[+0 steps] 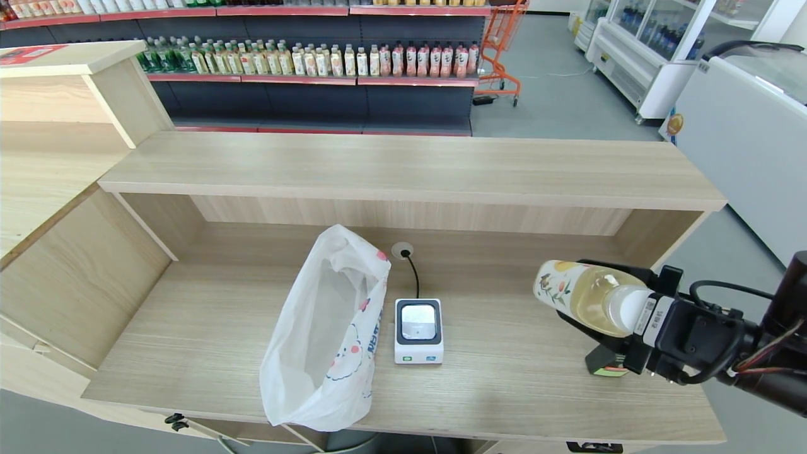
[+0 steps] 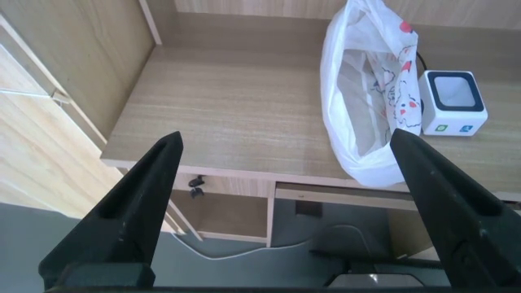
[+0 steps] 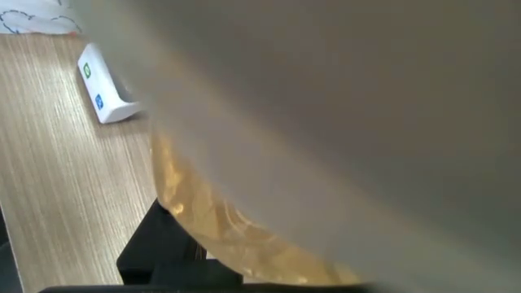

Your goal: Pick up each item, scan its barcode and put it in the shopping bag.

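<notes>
A bottle [image 1: 583, 291] of pale yellow drink with a fruit-print label lies on its side in the air over the right end of the wooden counter [image 1: 208, 328]. My right gripper [image 1: 600, 310] is shut on the bottle, whose base points towards the scanner [image 1: 418, 330]. Up close, the bottle [image 3: 212, 224] covers most of the right wrist view, with the scanner [image 3: 104, 75] beyond it. The white shopping bag [image 1: 328, 334] stands open just left of the scanner. My left gripper [image 2: 285, 213] hangs open short of the counter's front edge, left of the bag [image 2: 365, 89], with nothing between its fingers.
A raised wooden ledge [image 1: 410, 169] runs along the back of the counter, with side walls at both ends. The scanner's black cable [image 1: 413, 272] leads to a hole in the counter. Drink shelves [image 1: 315, 60] and a white freezer [image 1: 744, 132] stand beyond.
</notes>
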Tool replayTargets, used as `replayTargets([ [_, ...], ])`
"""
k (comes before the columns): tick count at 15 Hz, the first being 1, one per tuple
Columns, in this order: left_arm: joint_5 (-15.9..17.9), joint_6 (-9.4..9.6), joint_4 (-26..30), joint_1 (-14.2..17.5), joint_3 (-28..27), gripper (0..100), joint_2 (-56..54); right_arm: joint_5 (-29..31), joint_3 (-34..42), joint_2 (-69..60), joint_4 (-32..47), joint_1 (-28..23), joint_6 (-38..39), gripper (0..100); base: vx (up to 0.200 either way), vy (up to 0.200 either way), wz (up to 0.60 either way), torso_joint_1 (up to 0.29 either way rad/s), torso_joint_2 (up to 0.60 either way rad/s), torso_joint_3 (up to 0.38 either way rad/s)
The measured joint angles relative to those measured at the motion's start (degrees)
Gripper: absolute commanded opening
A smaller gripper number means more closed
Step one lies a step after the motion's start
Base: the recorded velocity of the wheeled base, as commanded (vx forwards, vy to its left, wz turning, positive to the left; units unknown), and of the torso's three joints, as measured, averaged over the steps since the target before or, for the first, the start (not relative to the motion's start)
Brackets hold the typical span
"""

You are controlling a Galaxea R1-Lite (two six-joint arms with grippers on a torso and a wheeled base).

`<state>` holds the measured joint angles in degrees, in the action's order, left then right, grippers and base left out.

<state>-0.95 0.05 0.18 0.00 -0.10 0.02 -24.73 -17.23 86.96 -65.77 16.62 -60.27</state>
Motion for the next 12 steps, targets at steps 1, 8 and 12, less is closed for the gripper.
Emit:
replayTargets([
  [1, 0.0, 0.0, 0.0, 0.0, 0.0, 100, 0.0, -0.1, 0.5, -0.1, 0.0, -0.2, 0.1, 0, 0.0, 0.0, 0.0, 0.0, 0.0, 0.0],
  [8, 0.0, 0.05, 0.0, 0.0, 0.0, 100, 0.0, -2.4, 3.5, -0.8, -0.1, -0.6, 1.7, 0, 0.0, 0.086, 0.0, -0.002, 0.0, 0.002],
  [12, 0.0, 0.2, 0.0, 0.0, 0.0, 100, 0.0, -6.7, 3.9, -0.4, -0.2, -2.4, 2.6, 0, 0.0, 0.2, 0.0, 0.007, 0.01, 0.002],
])
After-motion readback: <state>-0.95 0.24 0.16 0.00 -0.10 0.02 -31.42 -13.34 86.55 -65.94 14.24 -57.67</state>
